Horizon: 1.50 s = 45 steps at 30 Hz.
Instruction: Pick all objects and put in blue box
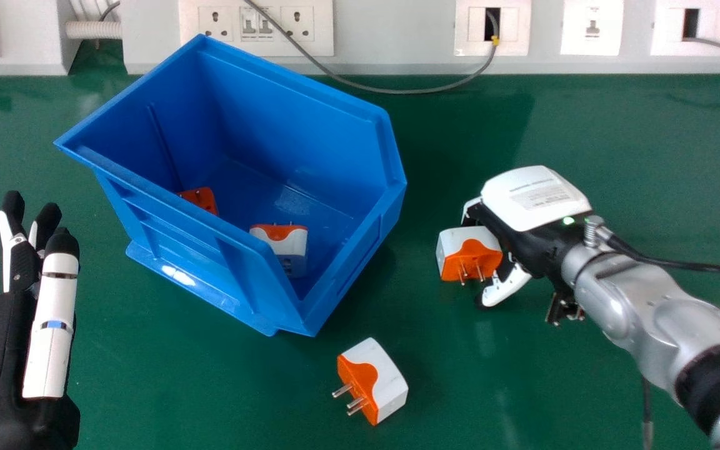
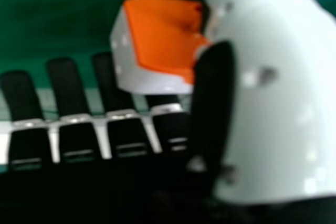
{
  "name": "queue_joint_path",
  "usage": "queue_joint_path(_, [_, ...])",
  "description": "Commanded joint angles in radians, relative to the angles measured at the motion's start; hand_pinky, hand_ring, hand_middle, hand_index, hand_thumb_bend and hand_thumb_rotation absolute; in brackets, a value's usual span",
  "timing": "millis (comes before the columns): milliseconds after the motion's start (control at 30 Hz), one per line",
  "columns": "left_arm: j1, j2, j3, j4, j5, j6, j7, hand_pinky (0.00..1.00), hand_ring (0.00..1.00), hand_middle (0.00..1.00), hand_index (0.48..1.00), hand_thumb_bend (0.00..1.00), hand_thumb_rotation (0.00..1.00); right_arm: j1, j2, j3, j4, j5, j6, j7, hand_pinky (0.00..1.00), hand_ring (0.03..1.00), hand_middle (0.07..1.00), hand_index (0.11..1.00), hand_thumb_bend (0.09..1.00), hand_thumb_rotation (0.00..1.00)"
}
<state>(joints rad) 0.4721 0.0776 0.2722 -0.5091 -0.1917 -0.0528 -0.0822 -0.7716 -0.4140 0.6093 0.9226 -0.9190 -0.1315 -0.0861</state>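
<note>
My right hand (image 1: 532,197) is low over the table right of the blue box (image 1: 235,250), its fingers and thumb spread around a white and orange plug adapter (image 1: 472,250). In the right hand view the adapter (image 2: 163,35) lies between the straight fingers of my right hand (image 2: 68,93) and its thumb; firm contact cannot be told. A second adapter (image 1: 375,381) rests on the table in front of the box, prongs toward the left. Inside the box are a white and orange adapter (image 1: 282,244) and an orange piece (image 1: 200,199). My left hand (image 1: 54,312) is open at the left edge.
The green table (image 1: 647,175) runs back to a white wall panel with sockets (image 1: 257,24). A grey cable (image 1: 397,90) droops onto the table's back edge behind the box. The box's near right wall stands between its inside and my right hand.
</note>
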Motion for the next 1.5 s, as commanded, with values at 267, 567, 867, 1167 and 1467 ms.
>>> queue_joint_path(267, [0.003, -0.007, 0.003, -0.048, -0.006, 0.012, 0.013, 1.0, 1.0, 1.0, 1.0, 0.21, 0.87, -0.052, 0.062, 0.065, 0.107, -0.019, 0.102, 0.007, 0.39, 0.482, 0.522, 0.514, 0.395, 0.46])
queue_joint_path(567, [0.012, -0.008, 0.001, -0.063, 0.006, 0.021, 0.017, 1.0, 1.0, 1.0, 1.0, 0.23, 0.87, -0.012, 0.052, 0.025, 0.053, 0.049, 0.112, 0.024, 0.39, 0.519, 0.58, 0.575, 0.367, 0.33])
queue_joint_path(867, [0.006, -0.008, 0.001, -0.056, 0.01, 0.022, 0.015, 1.0, 1.0, 1.0, 1.0, 0.22, 0.88, 0.014, 0.043, -0.003, 0.019, 0.08, 0.104, 0.004, 0.42, 0.544, 0.599, 0.597, 0.353, 0.14])
queue_joint_path(1167, [-0.001, -0.009, 0.004, -0.047, 0.003, 0.026, 0.012, 1.0, 1.0, 1.0, 1.0, 0.23, 0.86, 0.028, 0.048, -0.028, 0.013, 0.113, 0.107, -0.006, 0.42, 0.553, 0.612, 0.594, 0.343, 0.09])
queue_joint_path(1467, [0.0, -0.007, 0.007, -0.04, -0.003, 0.019, 0.006, 1.0, 1.0, 1.0, 1.0, 0.24, 0.85, 0.029, 0.044, -0.026, 0.008, 0.118, 0.114, -0.009, 0.4, 0.518, 0.577, 0.575, 0.35, 0.14])
